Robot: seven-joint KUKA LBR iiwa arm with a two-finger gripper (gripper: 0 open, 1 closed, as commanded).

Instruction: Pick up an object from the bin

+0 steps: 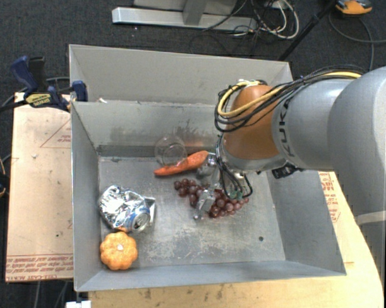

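End effector (209, 204) sits down on the dark red grapes (187, 186) in the middle of the bin (177, 244), just near of the carrot (182, 164). Can't tell if it's spread or pinching. Crushed can (126, 208) and pumpkin (119, 250) are near left. Arm (320, 129) shows part of "KUKA".

I work from a single camera. It sits above the grey bin (84, 190) and looks down at a slight tilt, so the far wall at 12 o'clock shows me a broad face. It is near enough that the bin takes up most of my frame, with dark floor (58, 19) and cables (261, 20) beyond at 12 o'clock. The arm (346, 124) enters from 3 o'clock, looming large near the lens.
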